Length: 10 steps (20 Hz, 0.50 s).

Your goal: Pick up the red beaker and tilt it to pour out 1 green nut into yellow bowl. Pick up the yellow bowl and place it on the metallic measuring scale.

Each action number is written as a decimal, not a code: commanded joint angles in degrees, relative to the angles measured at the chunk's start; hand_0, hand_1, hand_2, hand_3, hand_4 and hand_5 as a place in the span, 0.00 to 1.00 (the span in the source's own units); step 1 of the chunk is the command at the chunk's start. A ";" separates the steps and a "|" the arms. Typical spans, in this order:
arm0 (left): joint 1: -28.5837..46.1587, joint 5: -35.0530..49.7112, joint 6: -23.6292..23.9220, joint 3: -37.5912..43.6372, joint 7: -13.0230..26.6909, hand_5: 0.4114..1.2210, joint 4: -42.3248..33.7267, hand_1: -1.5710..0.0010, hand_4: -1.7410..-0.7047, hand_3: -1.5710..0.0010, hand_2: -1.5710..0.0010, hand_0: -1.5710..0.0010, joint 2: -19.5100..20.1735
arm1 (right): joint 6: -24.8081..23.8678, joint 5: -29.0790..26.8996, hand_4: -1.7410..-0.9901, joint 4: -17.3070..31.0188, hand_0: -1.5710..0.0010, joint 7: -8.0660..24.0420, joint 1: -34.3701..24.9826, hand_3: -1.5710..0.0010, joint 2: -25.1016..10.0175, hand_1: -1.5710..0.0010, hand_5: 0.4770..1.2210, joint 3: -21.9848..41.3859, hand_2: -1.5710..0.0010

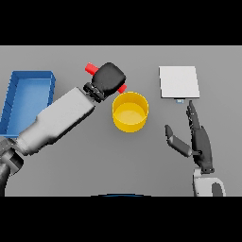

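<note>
At the far left sat a blue tray (14,101), well clear of the work. The left hand (109,78) had its fingers curled round the red beaker (91,69), which lay tilted nearly on its side, one red end showing behind the hand and the other (122,88) poking out just at the back rim of the yellow bowl (130,111). The pouring step looked to be in hand: the beaker's lower end was at the bowl's edge. No green nut could be made out in the bowl or at the beaker's mouth. The next move probably called for a careful further tilt, so that only one nut dropped. To the right, the right hand (198,139) rested open, fingers straight, near the bowl and just below the metallic measuring scale (178,82), idle.
</note>
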 commanded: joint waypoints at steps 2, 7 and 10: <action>-1.64 -2.00 -0.73 -3.05 -1.65 1.00 2.16 0.00 0.01 0.06 0.00 0.00 -0.39 | -0.12 -0.46 0.60 0.37 1.00 -0.32 -0.04 1.00 0.19 1.00 0.23 -0.36 1.00; -5.47 -6.52 -4.08 -9.83 -3.04 1.00 3.84 0.00 0.00 0.02 0.00 0.00 -0.52 | -0.69 0.58 0.60 0.76 1.00 -0.37 0.10 1.00 0.16 1.00 0.21 -0.17 1.00; -7.79 -8.34 -5.04 -13.05 -5.10 1.00 3.94 0.00 0.00 0.01 0.00 0.00 0.09 | -1.75 1.71 0.62 0.42 1.00 -0.04 0.15 1.00 0.63 1.00 0.18 0.17 1.00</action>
